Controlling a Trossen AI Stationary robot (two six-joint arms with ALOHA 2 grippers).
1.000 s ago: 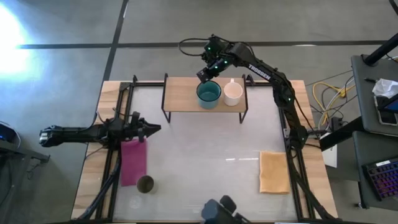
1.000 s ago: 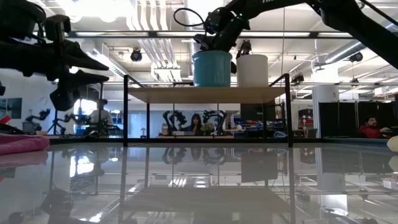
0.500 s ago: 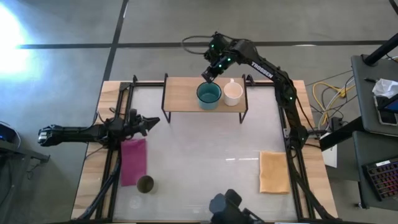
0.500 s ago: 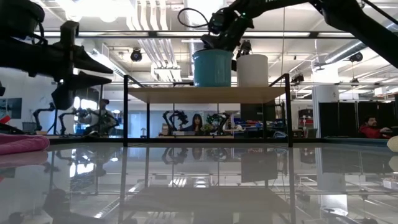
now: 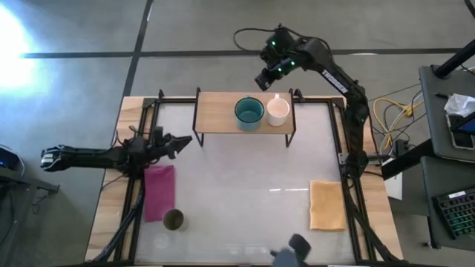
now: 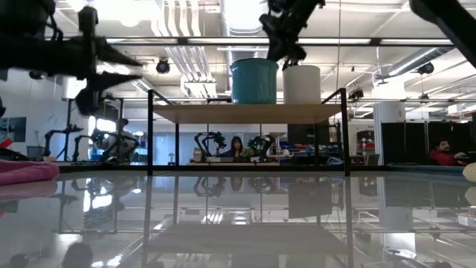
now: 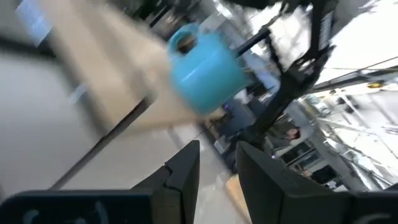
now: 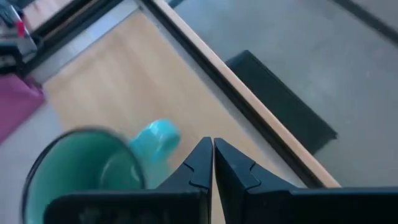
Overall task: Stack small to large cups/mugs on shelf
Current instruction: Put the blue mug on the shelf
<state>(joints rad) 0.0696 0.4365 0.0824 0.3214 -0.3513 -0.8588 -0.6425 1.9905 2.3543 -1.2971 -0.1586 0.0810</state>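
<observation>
Now 2 mugs point(image 5: 249, 111) on shelf point(image 5: 215, 113), 1 tumbler point(image 5: 174, 219) below.

Teal mug point(image 5: 249, 111), glossy, teal inside and out. White mug point(image 5: 278, 111), plain cream-white. Olive-brown tumbler point(image 5: 173, 219), dark interior. Shelf point(image 5: 215, 113): light wood top, black metal legs. Magenta cloth point(image 5: 159, 192), unpatterned. Orange-tan cloth point(image 5: 327, 205), unpatterned. Table point(image 5: 104, 222): wooden edge, pale glossy surface.

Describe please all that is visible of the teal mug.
The teal mug stands upright on the shelf, just beside the white mug. It is round, wide and open, glossy like glazed ceramic, apparently empty, with one handle towards the shelf's far edge. Nothing grips it; the right gripper is above and behind, shut.
</observation>
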